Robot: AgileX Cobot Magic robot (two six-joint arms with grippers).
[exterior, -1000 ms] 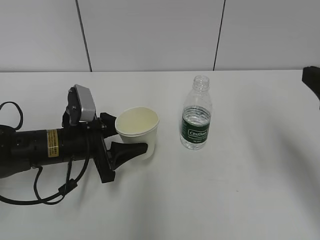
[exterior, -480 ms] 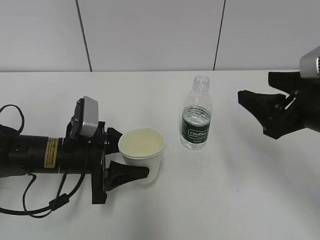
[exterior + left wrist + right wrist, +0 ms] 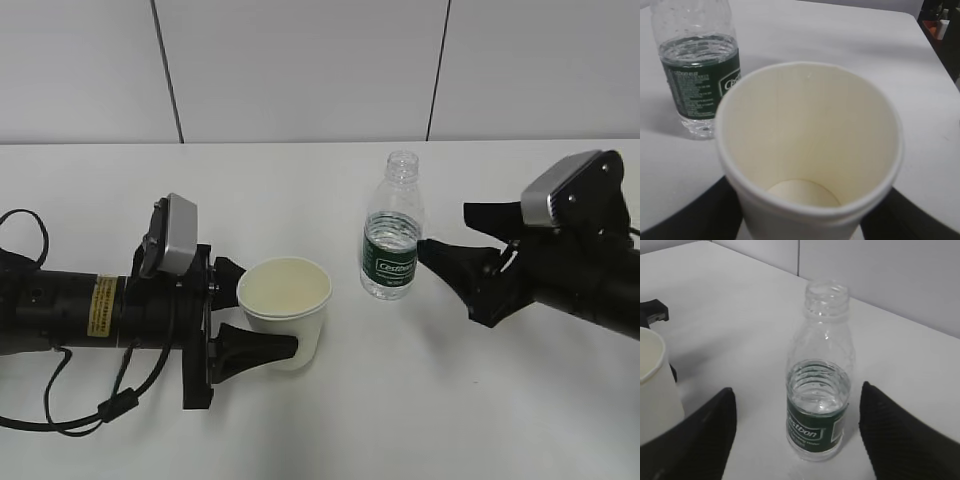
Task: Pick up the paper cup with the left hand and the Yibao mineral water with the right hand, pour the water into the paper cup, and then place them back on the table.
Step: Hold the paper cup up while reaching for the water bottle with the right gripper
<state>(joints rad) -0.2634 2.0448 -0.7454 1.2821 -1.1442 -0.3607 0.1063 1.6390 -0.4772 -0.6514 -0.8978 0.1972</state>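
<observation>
The large plain white flat tabletop [image 3: 330, 420] spans the whole scene, backed by pale wall panels [image 3: 300, 70] with dark vertical seams. On the left lies the left hand [image 3: 243, 310], a black cylindrical arm bearing a yellow sticker and a grey-white box on top, with a black cable [image 3: 90, 400] looping beside it on the table. Its two black fingers [image 3: 255, 349] sit on either side of the small pale cream paper cup with rolled rim [image 3: 285, 312], clasping it low on its wall; the cup stands upright and, in the left wrist view, its interior [image 3: 805, 150] appears dry and unfilled. On the right the right hand [image 3: 462, 243], a black arm with a grey-white box near its gripper and no sticker, reaches in from the edge. Its jaws are spread wide and hold nothing; in the right wrist view the two dark fingers [image 3: 900, 440] flank the bottle with clear gaps on both sides. The small clear ribbed plastic bottle with a dark green label and white lettering [image 3: 393, 230] stands upright on the table, uncapped, just right of the cup and apart from it. Water fills roughly its lower half, to above the top of the label [image 3: 816, 422].
</observation>
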